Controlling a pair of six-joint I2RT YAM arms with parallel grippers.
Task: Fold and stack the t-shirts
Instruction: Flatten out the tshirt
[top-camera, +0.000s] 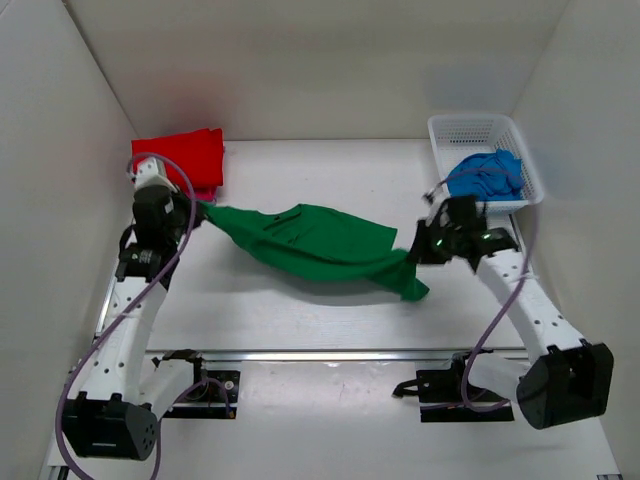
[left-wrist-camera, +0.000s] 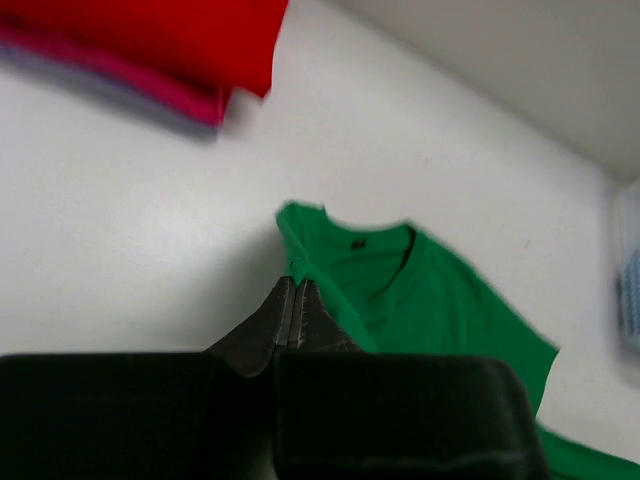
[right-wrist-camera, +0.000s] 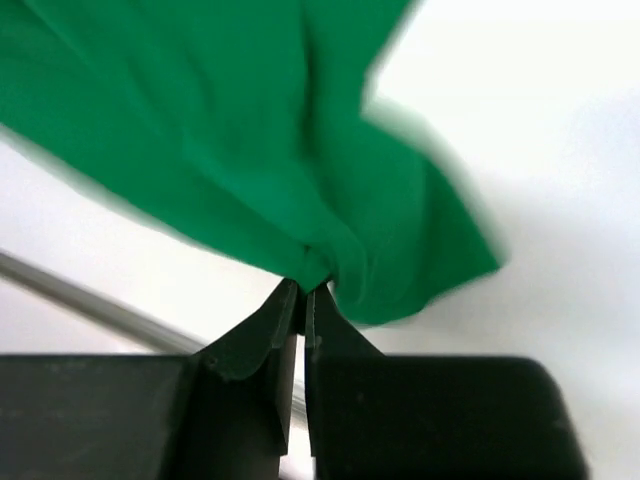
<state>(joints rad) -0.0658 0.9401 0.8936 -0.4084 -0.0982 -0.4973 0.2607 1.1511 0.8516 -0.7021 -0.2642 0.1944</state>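
A bright green V-neck t-shirt (top-camera: 320, 240) hangs stretched between both grippers above the table. My left gripper (top-camera: 196, 212) is shut on its left end; in the left wrist view the tips (left-wrist-camera: 295, 285) pinch the cloth by the collar (left-wrist-camera: 400, 290). My right gripper (top-camera: 415, 250) is shut on the right end; in the right wrist view the tips (right-wrist-camera: 305, 290) hold bunched green cloth (right-wrist-camera: 250, 150). A folded red t-shirt (top-camera: 180, 155) lies on a pink one (left-wrist-camera: 170, 95) at the back left. A blue t-shirt (top-camera: 487, 174) lies in the basket.
A white plastic mesh basket (top-camera: 470, 128) stands at the back right. White walls close the table on three sides. A metal rail (top-camera: 330, 355) runs along the near edge by the arm bases.
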